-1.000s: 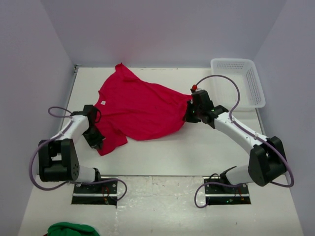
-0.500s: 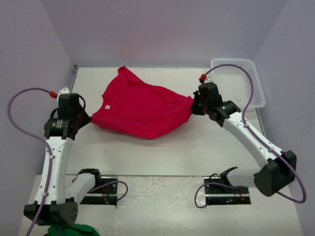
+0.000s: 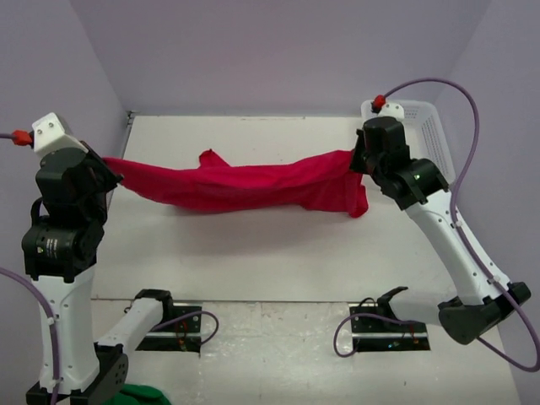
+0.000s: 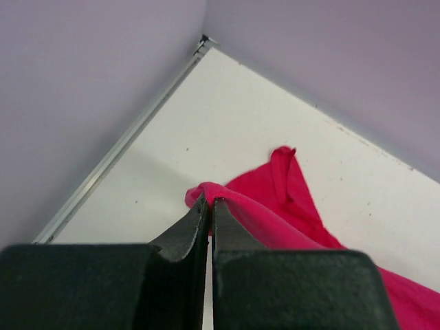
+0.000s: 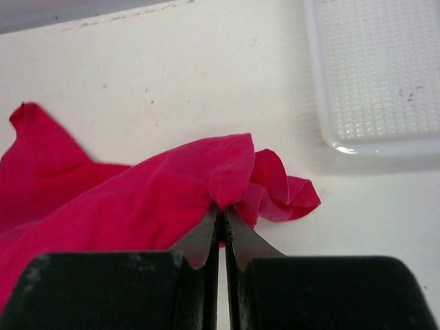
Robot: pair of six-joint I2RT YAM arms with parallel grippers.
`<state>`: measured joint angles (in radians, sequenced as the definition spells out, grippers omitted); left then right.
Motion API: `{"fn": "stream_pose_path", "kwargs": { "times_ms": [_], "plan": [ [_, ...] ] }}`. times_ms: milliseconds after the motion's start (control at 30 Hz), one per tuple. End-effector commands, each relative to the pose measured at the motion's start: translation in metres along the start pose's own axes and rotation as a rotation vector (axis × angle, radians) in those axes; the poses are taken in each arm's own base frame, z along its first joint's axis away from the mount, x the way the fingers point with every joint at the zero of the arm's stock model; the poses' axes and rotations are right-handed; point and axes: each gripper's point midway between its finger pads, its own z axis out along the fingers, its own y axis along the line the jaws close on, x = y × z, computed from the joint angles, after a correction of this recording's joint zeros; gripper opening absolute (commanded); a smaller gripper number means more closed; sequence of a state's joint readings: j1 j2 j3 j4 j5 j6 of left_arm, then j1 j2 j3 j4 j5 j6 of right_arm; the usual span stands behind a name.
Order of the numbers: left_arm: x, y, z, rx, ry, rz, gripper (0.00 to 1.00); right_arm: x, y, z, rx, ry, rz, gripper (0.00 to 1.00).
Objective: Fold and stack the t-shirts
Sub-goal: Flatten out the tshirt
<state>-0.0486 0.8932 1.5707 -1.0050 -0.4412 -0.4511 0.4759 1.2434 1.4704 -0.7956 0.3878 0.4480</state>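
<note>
Both arms have lifted and spread wide over the last second. The plain bright red short-sleeved cloth t-shirt (image 3: 245, 184), which lay spread out on the white worktop (image 3: 278, 253), now hangs between them as a sagging, bunched band over the worktop's far half. Whether its lowest part touches the surface is hard to tell.

Your left tool (image 4: 210, 203) is pinched fully shut on a small fold at the shirt's left end. Your right tool (image 5: 221, 210) is clamped shut on a bit of hem at the right end, with a loose ruffle of cloth just beside it.

Watch three things:

- **Thin grips:** each tool holds only a thin edge. If you pull the arms further apart, the cloth may slide out of one tool and the shirt will drop in a heap.
- **Gathered cloth:** the shirt is bunched rather than flat, and one part pokes up near the middle. Laid down like this, it will probably land creased and the folds will not come out square.
- **Tight surroundings:** the right tool sits near the white plastic mesh basket (image 3: 434, 143), so a swing that way could snag the dangling corner on its rim. The left arm is close to the side wall, so more outward travel risks a knock.
</note>
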Motion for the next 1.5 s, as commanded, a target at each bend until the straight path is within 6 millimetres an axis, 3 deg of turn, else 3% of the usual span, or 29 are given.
{"fn": "stream_pose_path", "kwargs": {
  "times_ms": [0, 167, 300, 367, 400, 433, 500, 567, 600, 633, 700, 767, 800, 833, 900, 1033, 1133, 1167, 1200, 1233, 1267, 1333, 1367, 1467],
  "plan": [
    [-0.035, 0.000, -0.005, -0.046, -0.093, 0.016, 0.00, -0.027, -0.021, -0.009, 0.109, -0.069, -0.028, 0.00],
    [-0.079, -0.005, -0.009, -0.080, -0.188, -0.003, 0.00, -0.048, -0.036, -0.021, 0.154, -0.121, -0.031, 0.00],
    [-0.100, -0.028, 0.012, -0.072, -0.193, 0.010, 0.00, -0.061, -0.047, -0.032, 0.182, -0.148, -0.014, 0.00],
    [-0.119, -0.043, 0.012, -0.028, -0.213, 0.004, 0.00, -0.068, -0.054, -0.034, 0.208, -0.164, -0.005, 0.00],
    [-0.115, -0.056, 0.031, -0.025, -0.181, 0.026, 0.00, -0.069, -0.057, -0.032, 0.216, -0.162, -0.005, 0.00],
    [-0.129, -0.068, 0.026, 0.034, -0.202, 0.014, 0.00, -0.074, -0.063, -0.032, 0.234, -0.168, 0.010, 0.00],
    [-0.128, -0.089, 0.048, 0.068, -0.181, 0.037, 0.00, -0.074, -0.065, -0.022, 0.242, -0.147, 0.013, 0.00],
    [-0.136, -0.106, 0.054, 0.127, -0.191, 0.047, 0.00, -0.082, -0.067, -0.016, 0.250, -0.149, 0.021, 0.00],
    [-0.129, -0.117, 0.071, 0.135, -0.164, 0.064, 0.00, -0.082, -0.067, -0.004, 0.261, -0.128, 0.016, 0.00],
    [-0.137, -0.122, 0.071, 0.152, -0.181, 0.059, 0.00, -0.090, -0.069, -0.001, 0.263, -0.138, 0.016, 0.00],
    [-0.130, -0.140, 0.089, 0.195, -0.159, 0.091, 0.00, -0.094, -0.066, 0.018, 0.256, -0.112, -0.001, 0.00],
    [-0.137, -0.149, 0.095, 0.218, -0.182, 0.098, 0.00, -0.113, -0.062, 0.023, 0.231, -0.133, -0.006, 0.00],
    [-0.135, -0.157, 0.102, 0.242, -0.178, 0.107, 0.00, -0.112, -0.060, 0.039, 0.230, -0.101, -0.029, 0.00],
    [-0.136, -0.160, 0.104, 0.252, -0.188, 0.111, 0.00, -0.130, -0.058, 0.033, 0.221, -0.139, -0.020, 0.00],
    [-0.143, -0.167, 0.105, 0.278, -0.219, 0.114, 0.00, -0.134, -0.056, 0.037, 0.217, -0.122, -0.035, 0.00],
    [-0.157, -0.169, 0.092, 0.305, -0.266, 0.102, 0.00, -0.146, -0.047, 0.032, 0.174, -0.144, -0.028, 0.00],
    [-0.173, -0.163, 0.067, 0.332, -0.320, 0.075, 0.00, -0.148, -0.045, 0.016, 0.150, -0.156, -0.015, 0.00],
    [-0.187, -0.154, 0.042, 0.351, -0.367, 0.052, 0.00, -0.147, -0.046, 0.010, 0.147, -0.156, -0.008, 0.00],
    [-0.184, -0.153, 0.037, 0.364, -0.368, 0.052, 0.00, -0.143, -0.046, 0.008, 0.138, -0.148, -0.005, 0.00],
    [-0.193, -0.150, 0.023, 0.382, -0.410, 0.034, 0.00, -0.142, -0.044, 0.001, 0.123, -0.154, 0.001, 0.00],
    [-0.206, -0.138, -0.007, 0.399, -0.464, 0.010, 0.00, -0.145, -0.046, -0.016, 0.111, -0.183, 0.015, 0.00],
    [-0.210, -0.128, -0.027, 0.407, -0.492, -0.001, 0.00, -0.138, -0.045, -0.026, 0.089, -0.178, 0.030, 0.00],
    [-0.216, -0.119, -0.046, 0.415, -0.522, -0.014, 0.00, -0.138, -0.046, -0.043, 0.077, -0.200, 0.042, 0.00],
    [-0.217, -0.107, -0.074, 0.450, -0.555, -0.030, 0.00, -0.130, -0.044, -0.068, 0.051, -0.214, 0.047, 0.00]
  ]
}}
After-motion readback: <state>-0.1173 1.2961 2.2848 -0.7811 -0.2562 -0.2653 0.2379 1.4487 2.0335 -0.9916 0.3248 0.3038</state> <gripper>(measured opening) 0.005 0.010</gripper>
